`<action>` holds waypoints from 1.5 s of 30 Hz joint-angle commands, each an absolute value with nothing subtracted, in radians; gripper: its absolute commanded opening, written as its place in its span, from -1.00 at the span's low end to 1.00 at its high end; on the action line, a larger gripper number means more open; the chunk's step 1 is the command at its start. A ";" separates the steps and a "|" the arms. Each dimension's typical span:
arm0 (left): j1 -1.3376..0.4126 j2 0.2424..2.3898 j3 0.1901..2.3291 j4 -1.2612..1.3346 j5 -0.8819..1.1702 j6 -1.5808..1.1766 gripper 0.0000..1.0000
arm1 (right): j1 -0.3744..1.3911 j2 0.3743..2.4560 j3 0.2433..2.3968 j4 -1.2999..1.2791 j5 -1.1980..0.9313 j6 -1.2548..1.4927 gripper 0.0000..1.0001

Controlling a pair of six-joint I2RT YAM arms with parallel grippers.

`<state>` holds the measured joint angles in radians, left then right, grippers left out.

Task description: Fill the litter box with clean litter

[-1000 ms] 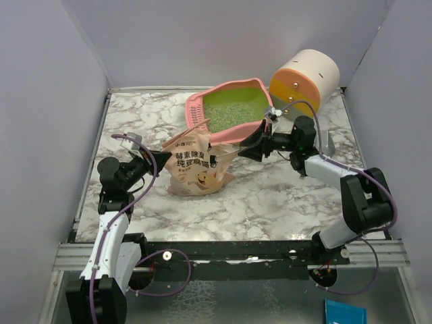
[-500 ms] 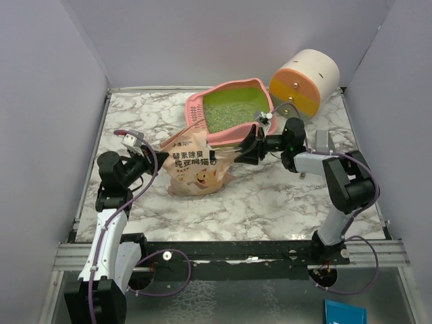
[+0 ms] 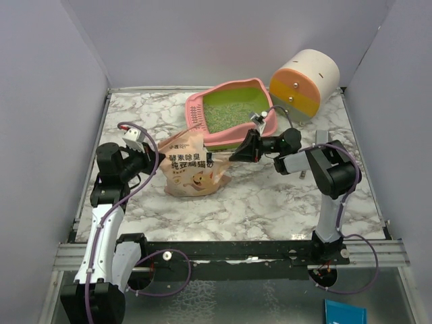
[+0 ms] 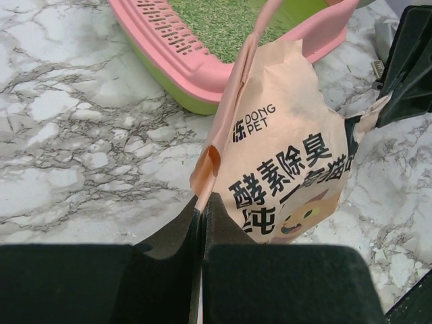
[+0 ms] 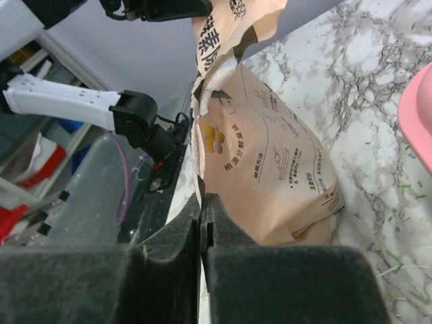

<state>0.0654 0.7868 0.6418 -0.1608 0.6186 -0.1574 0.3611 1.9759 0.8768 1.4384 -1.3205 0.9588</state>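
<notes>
Two claws, both closed on one item.

1. Left gripper [image 3: 155, 160]: jaws pressed together, clamped on the 9 o'clock edge of the pouch [image 3: 192, 165]. In the left wrist view, the left gripper [image 4: 202, 206] pinches a thin pink-lined seam with no gap between the pads.
2. Right gripper [image 3: 235, 155]: jaws together, clamped on the pouch's 3 o'clock edge. In the right wrist view, the right gripper [image 5: 202, 206] nips the rim of the pouch's back panel.
3. Pouch: tan, held between the two claws at about 9 o'clock of the table's middle, printed face toward the overhead camera.
4. Litter box [image 3: 229, 138]: pink tray at 12 o'clock on the table [image 3: 270, 196], just beyond the pouch, slotted grille on its 9 o'clock side. Clean litter [image 3: 233, 111]: greenish granules covering its floor.
5. Round cabinet [image 3: 304, 81]: white, orange and yellow, at 1 o'clock.

View notes: the left wrist view and the top external view read the front of the pouch [image 4: 290, 162], with the litter box [image 4: 223, 71] and its clean litter [image 4: 216, 17] behind. Only the right wrist view shows the pouch [image 5: 270, 175] from the back, its base down on the marble.

Writing: "DONG PET" and large black characters "酵素除臭" above a cartoon animal; the back panel carries diagrams and small print, too fine to read.
</notes>
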 commanded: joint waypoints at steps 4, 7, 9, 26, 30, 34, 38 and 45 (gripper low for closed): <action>0.033 0.782 0.755 -0.251 0.458 -0.045 -0.81 | 0.363 1.867 0.784 1.368 -1.191 0.907 -0.98; 0.017 0.759 0.823 -0.284 0.435 -0.004 -0.57 | 0.363 1.779 0.779 1.119 -1.134 0.787 -0.98; -0.004 0.757 0.891 -0.317 0.459 0.042 -0.46 | 0.365 1.735 0.789 0.980 -1.114 0.725 -0.99; -0.235 0.845 0.990 -0.480 0.753 0.453 -0.20 | 0.373 1.622 0.848 0.515 -1.027 0.606 -0.99; -0.288 0.901 0.975 -0.347 0.681 0.420 -0.22 | 0.372 1.603 0.830 0.520 -1.036 0.612 -0.99; -0.348 0.990 0.954 -0.196 0.515 0.410 -0.25 | 0.373 1.587 0.816 0.507 -1.040 0.600 -0.99; -0.379 1.061 0.927 -0.033 0.426 0.377 -0.25 | 0.372 1.570 0.809 0.473 -1.045 0.577 -0.98; -0.418 1.181 0.945 -0.175 0.364 0.446 -0.27 | 0.372 1.535 0.819 0.417 -1.061 0.550 -0.99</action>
